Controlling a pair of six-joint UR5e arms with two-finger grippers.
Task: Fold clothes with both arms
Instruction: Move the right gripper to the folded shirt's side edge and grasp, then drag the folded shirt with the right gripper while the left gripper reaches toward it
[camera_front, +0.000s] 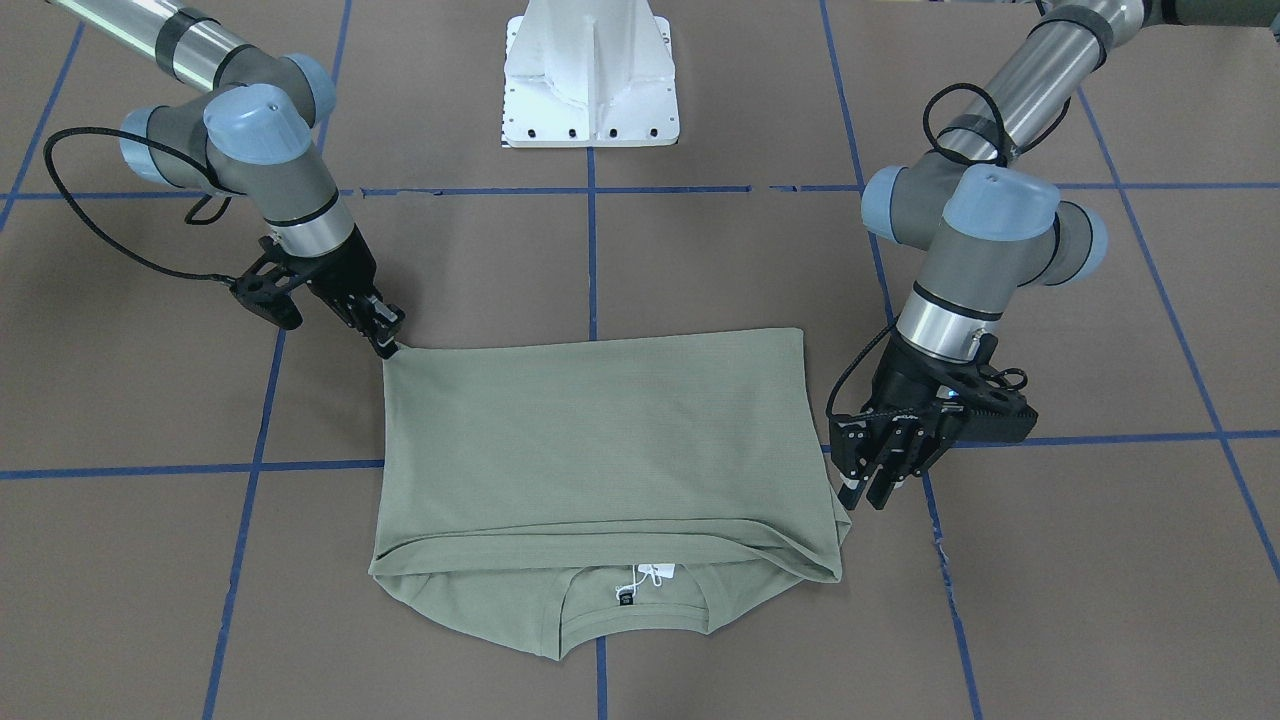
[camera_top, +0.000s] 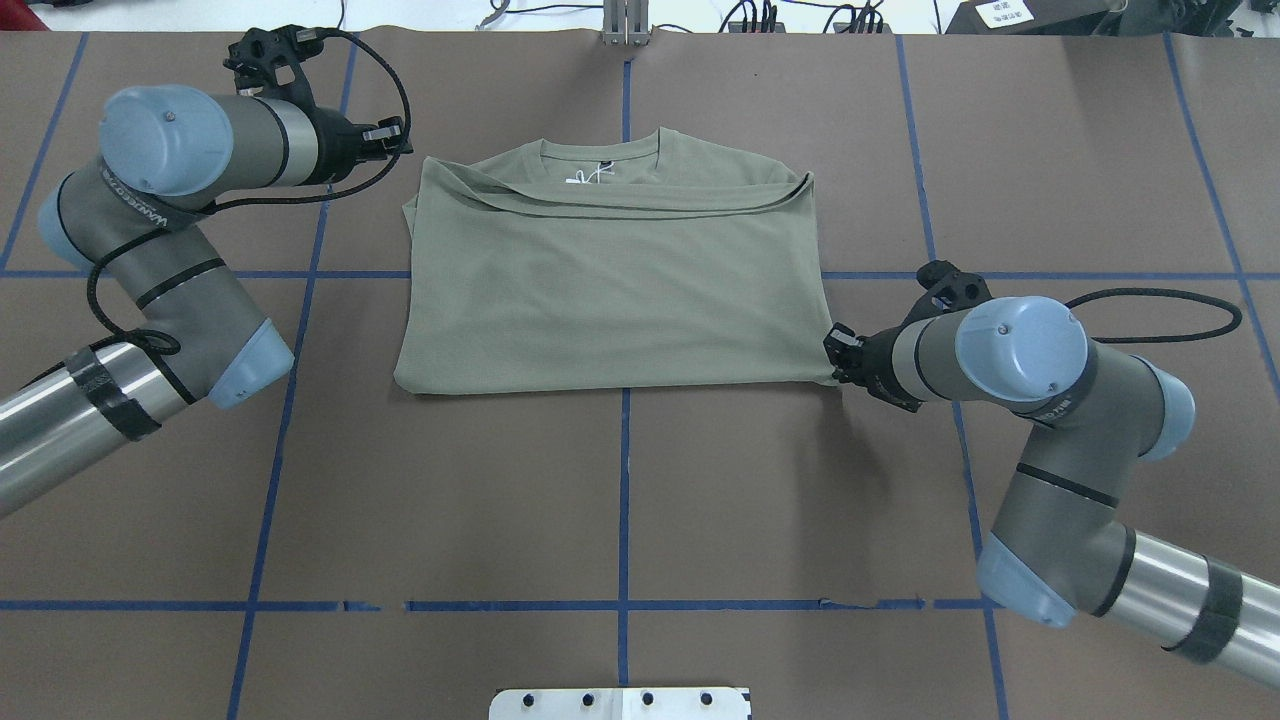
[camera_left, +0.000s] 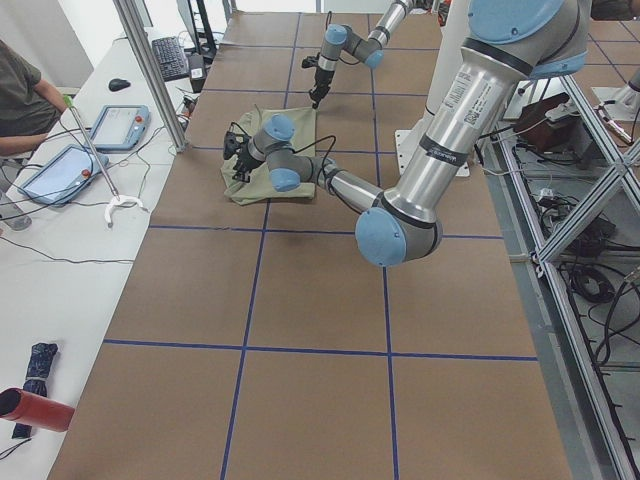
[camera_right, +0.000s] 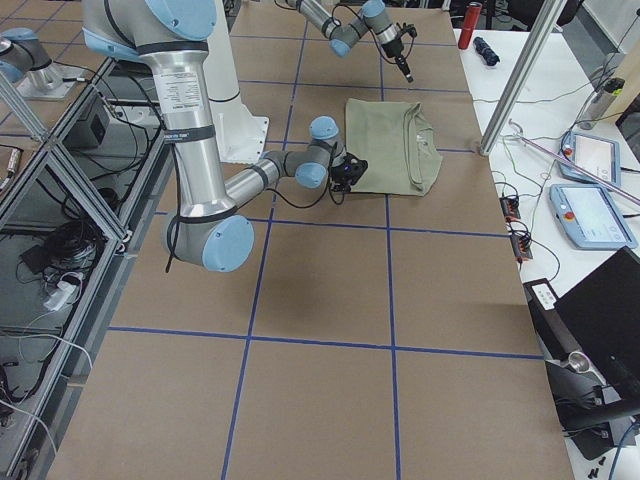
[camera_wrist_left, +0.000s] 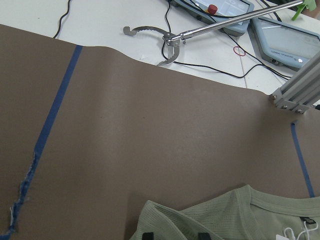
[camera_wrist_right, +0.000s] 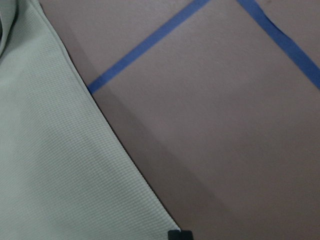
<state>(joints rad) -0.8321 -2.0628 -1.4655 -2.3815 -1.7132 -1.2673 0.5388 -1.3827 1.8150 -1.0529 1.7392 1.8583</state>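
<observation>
At the right jaws: pinched narrow on the shirt (camera_front: 600, 450), on the corner at the cloth's upper left in the front-facing view, drawing the knit out to a small point. In the right wrist view, only a single black tip at the bottom edge, with the cloth's corner running straight into it. Reads as a fresh pinch: takes the corner to lift it off the bench (camera_front: 700, 250).

At the left jaws: partly open, holding nothing. Shows best in the left wrist view, as two black fingertips (camera_wrist_left: 146, 235) apart at the bottom edge, over the shirt's shoulder corner. Clearly above the fabric, not touching it. In the front-facing view, sits just beside the cloth's right edge, low on that side. Probably only passing there, open, while the right arm turns the shirt.

Further out: right arm (camera_front: 270, 170) reaching in from the upper left of the front-facing view, left arm (camera_front: 990, 230) from the upper right, wrists bent steeply down.

As for the shirt itself: lies flat, upper centre of the overhead view, across a blue tape line (camera_top: 625, 500). Already folded in half, lower body over the chest, hem stopping short of the round neck. No sleeve in sight, presumably tucked under. White tag (camera_front: 652, 575) and black neck label (camera_front: 625, 598) exposed inside the collar. Sage-green fine knit, smooth but for soft ripples near the hem, slightly bunched at the lower right of the front-facing view.
</observation>
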